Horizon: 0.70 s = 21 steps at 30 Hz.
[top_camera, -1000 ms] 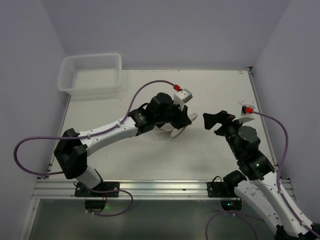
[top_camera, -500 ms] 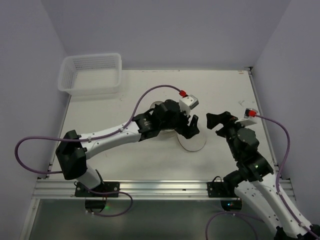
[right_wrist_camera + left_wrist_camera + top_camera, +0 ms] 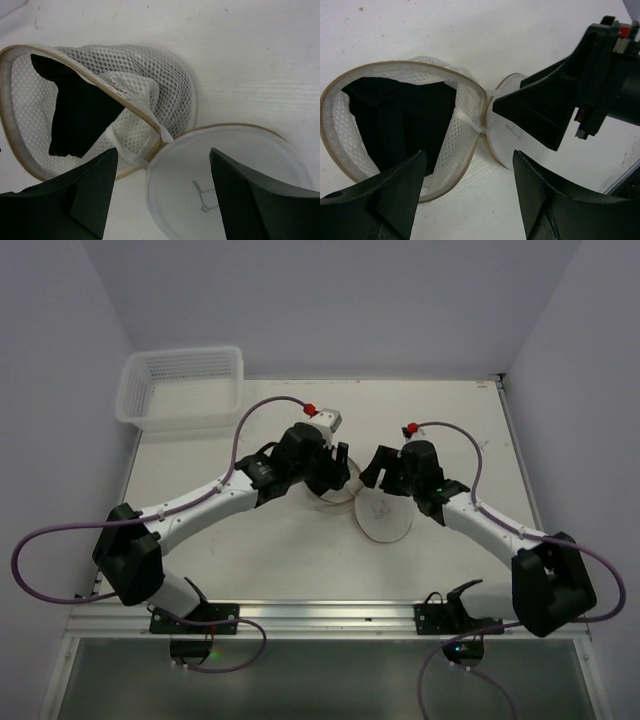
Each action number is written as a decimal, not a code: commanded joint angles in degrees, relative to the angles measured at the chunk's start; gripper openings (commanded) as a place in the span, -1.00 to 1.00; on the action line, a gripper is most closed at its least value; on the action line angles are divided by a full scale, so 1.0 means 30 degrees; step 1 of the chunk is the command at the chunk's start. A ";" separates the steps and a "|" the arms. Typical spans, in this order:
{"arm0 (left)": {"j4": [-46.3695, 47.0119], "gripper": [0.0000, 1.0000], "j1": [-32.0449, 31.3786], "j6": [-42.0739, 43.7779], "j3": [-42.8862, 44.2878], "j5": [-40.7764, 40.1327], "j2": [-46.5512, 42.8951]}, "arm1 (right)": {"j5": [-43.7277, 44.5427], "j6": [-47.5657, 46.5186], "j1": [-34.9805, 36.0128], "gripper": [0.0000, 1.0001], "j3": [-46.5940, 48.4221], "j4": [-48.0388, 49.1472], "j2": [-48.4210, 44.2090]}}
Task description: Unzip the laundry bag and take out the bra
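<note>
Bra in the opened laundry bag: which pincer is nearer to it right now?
Left. The left pincer hangs over the laundry bag rim, right beside the bra; the right pincer is further off, over the hinge and flipped-open lid.

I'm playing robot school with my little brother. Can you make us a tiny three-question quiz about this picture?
1. True or false: the laundry bag is zipped shut.
2. What colour is the bra inside the bag? A) red B) black C) yellow
3. Fill in the missing word: the left claw and the right claw are both ____, holding nothing.

Key
1. False. The bag gapes wide open.
2. B, black.
3. open
</note>
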 commanded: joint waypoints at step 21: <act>-0.0287 0.43 0.1394 0.0089 0.1213 -0.0573 0.0747 | -0.4605 -0.2729 -0.0222 -1.00 0.1671 0.2632 0.2575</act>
